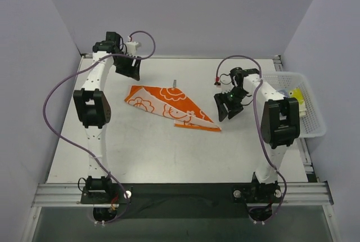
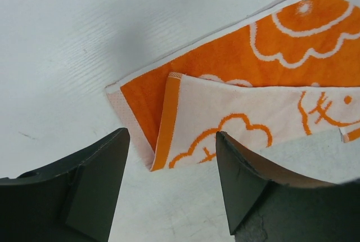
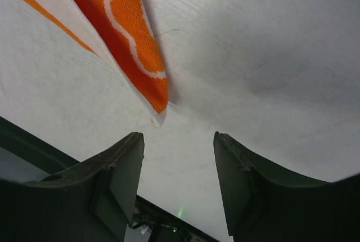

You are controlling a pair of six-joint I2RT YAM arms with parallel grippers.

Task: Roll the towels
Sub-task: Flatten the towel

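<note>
An orange towel (image 1: 169, 104) with white flower outlines lies flat on the table, folded into a long wedge that points right. My left gripper (image 1: 129, 71) is open and empty, above the table just beyond the towel's left end. In the left wrist view the towel's folded left corner (image 2: 225, 101) lies just ahead of the open gripper (image 2: 171, 140). My right gripper (image 1: 228, 107) is open and empty, just right of the towel's pointed tip. In the right wrist view that tip (image 3: 135, 50) ends a little short of the open gripper (image 3: 179, 140). A yellow towel (image 1: 295, 94) lies in the basket.
A white mesh basket (image 1: 315, 124) stands at the right table edge, behind my right arm. A small grey tag (image 1: 174, 83) sticks out at the towel's far edge. Grey walls close in the table on three sides.
</note>
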